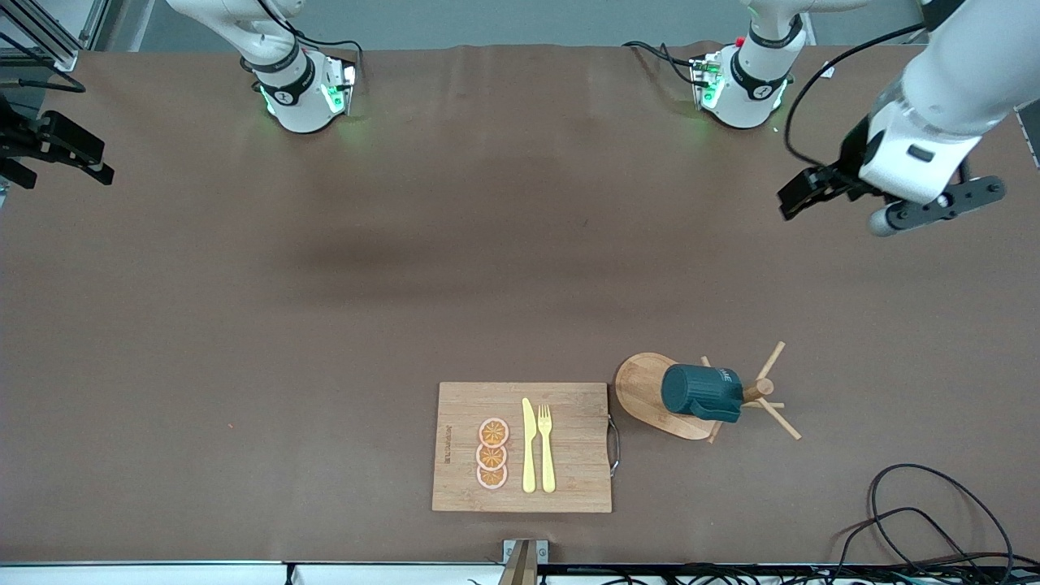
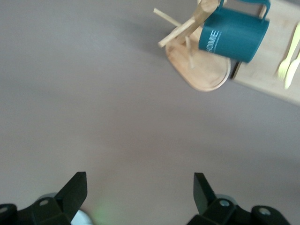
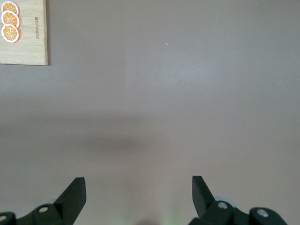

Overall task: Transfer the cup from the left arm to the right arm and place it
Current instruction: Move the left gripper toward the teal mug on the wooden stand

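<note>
The dark teal cup (image 1: 700, 392) hangs tilted on a peg of a wooden mug rack (image 1: 646, 390), near the front camera toward the left arm's end of the table. It also shows in the left wrist view (image 2: 232, 35), with white lettering on its side, on the rack (image 2: 206, 70). My left gripper (image 1: 795, 199) is open and empty, up over bare table toward the left arm's end, well apart from the cup; its wrist view shows it (image 2: 140, 192) spread wide. My right gripper (image 1: 96, 162) is open and empty at the right arm's end of the table; its wrist view shows it (image 3: 139, 192) over bare table.
A wooden cutting board (image 1: 569, 479) lies beside the rack, toward the right arm's end, with three orange slices (image 1: 492, 454), a yellow knife (image 1: 528, 445) and a fork (image 1: 546, 447). Black cables (image 1: 934, 520) lie at the near corner by the left arm's end.
</note>
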You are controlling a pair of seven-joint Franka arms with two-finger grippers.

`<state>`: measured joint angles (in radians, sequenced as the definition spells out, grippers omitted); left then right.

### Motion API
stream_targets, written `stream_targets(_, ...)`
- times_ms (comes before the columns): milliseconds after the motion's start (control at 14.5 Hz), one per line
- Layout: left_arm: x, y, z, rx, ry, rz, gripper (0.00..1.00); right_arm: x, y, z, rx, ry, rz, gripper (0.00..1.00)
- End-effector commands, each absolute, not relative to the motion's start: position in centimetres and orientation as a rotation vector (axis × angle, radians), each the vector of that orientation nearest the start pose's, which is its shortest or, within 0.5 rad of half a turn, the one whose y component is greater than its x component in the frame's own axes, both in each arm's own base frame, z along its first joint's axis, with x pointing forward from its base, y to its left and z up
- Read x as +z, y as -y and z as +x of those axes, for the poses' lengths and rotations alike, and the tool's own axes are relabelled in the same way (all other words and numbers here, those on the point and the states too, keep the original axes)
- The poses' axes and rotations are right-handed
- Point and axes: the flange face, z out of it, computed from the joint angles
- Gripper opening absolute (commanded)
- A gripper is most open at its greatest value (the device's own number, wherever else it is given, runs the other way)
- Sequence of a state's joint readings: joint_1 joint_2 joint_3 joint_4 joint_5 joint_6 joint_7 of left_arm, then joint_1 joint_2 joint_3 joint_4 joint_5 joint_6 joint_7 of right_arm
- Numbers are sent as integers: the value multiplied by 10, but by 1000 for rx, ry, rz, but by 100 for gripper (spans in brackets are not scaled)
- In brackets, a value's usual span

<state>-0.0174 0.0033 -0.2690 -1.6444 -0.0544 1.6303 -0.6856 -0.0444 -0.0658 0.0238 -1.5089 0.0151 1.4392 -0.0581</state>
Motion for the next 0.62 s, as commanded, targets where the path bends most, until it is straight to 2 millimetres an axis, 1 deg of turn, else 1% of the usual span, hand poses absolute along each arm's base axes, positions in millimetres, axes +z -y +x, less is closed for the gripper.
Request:
stream_targets(0, 565, 176, 531, 41, 971, -3079, 100, 680, 11, 521, 2, 66, -3128, 100)
stream_targets(138, 545, 182, 533, 29, 1222, -3041, 100, 679, 6, 521, 9, 80, -3127, 100)
stream_targets(344, 528, 183, 540, 21, 1572, -2955, 100, 680, 5, 520, 6, 82, -3127, 100)
stream_targets(550, 506, 183, 544, 8, 1822, -2924, 100, 680, 5, 520, 9, 87, -3127, 100)
